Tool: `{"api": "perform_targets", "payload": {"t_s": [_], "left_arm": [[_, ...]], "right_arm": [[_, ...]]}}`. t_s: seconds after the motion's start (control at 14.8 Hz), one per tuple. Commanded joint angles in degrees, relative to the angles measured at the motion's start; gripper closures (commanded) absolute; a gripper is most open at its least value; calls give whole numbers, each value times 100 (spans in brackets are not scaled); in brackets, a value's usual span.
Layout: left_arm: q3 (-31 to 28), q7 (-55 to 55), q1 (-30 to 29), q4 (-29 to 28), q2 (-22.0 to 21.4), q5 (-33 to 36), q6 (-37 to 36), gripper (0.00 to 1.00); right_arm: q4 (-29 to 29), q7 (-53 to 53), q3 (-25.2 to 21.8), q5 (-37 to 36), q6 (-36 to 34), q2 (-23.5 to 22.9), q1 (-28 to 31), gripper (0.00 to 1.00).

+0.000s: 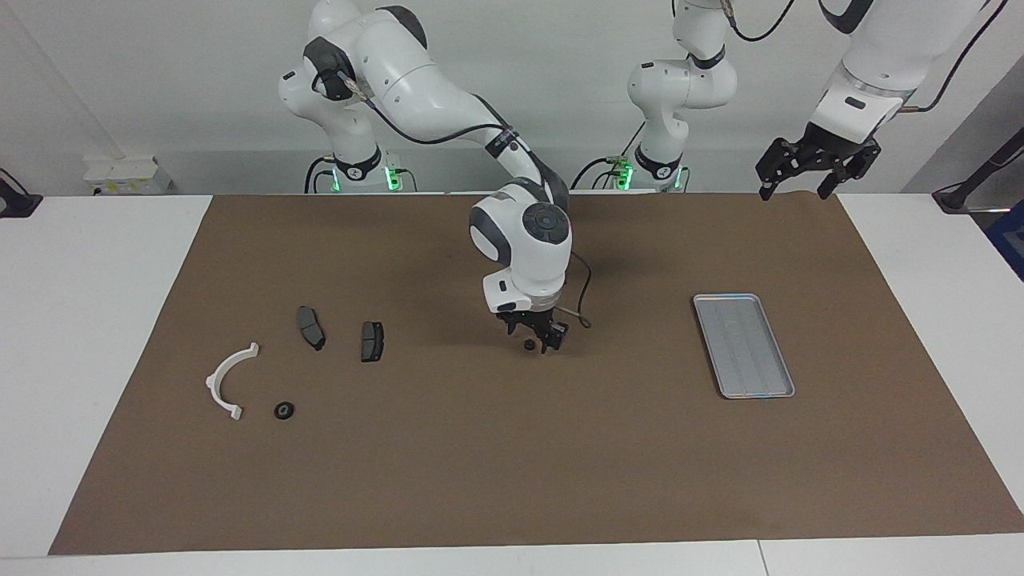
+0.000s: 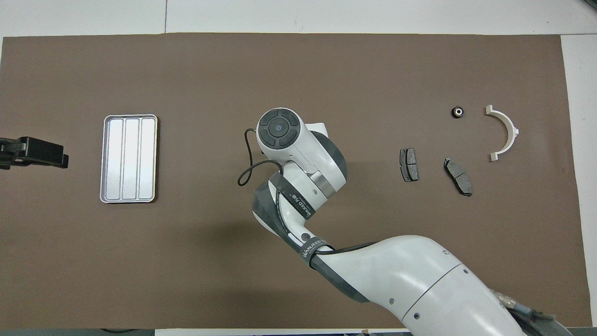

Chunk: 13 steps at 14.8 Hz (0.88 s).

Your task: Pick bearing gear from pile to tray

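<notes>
In the overhead view the right gripper (image 1: pixel 534 339) was wholly hidden beneath its own white wrist, as was the small black round piece (image 1: pixel 529 345) at its fingertips. Whether that piece touched the fingers or lay free on the brown mat (image 1: pixel 512 448) was too small to tell. The left gripper (image 2: pixel 58 161) was cut off by the overhead picture's edge, only its black tip showing.
</notes>
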State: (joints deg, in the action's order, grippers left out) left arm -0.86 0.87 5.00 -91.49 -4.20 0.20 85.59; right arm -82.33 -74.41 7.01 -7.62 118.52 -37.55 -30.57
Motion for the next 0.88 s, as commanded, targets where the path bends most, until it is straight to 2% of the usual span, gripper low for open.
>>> {"api": "perform_targets", "payload": {"t_s": [0.0, 0.41, 0.68, 0.81], "left_arm": [[-46, -26, 19, -229, -142, -29, -77, 0], [-28, 18, 80, -396, -239, -20, -104, 0], [-28, 27, 63, -440, -248, -20, -95, 0], [-28, 236, 80, -885, -501, -20, -139, 0]], "right_arm": [[112, -215, 3, -134, -320, 28, -11, 0], [700, -127, -42, -257, -1085, 107, 278, 0], [692, 381, -33, -249, -1112, 467, 665, 0], [692, 872, -33, -223, -1121, 625, 893, 0]]}}
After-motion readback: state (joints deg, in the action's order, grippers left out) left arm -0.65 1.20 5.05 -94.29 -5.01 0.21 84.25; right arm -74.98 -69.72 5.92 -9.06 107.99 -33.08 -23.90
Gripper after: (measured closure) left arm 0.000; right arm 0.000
